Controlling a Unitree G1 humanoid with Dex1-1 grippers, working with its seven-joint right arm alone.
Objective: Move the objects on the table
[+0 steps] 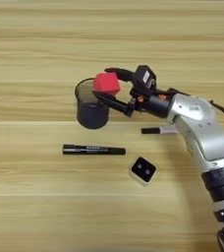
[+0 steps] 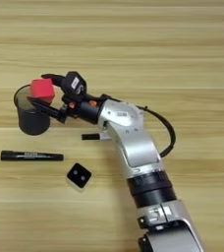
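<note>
Left to right: black cup (image 1: 91, 109) stands upright on the table (image 1: 35, 44), mouth open upward. Red cube (image 1: 106, 83) sits clamped between the two black fingers of the right claw (image 1: 115, 86), one finger above and behind it, the other below and in front. Cube hangs right at the cup's right rim, partly over the mouth, off the table. That's the key relation: cup mouth lies just left of and below the held cube, so a small shift left would likely centre it for a drop.

Below the cup, black marker (image 1: 94, 149) lies flat, long axis left-right. White cube with black two-dotted face (image 1: 143, 170) rests just right of and below the marker's tip. Black-capped white marker (image 1: 157, 130) lies left-right, its white end hidden under the silver forearm (image 1: 202, 133). Arm enters from bottom right.
</note>
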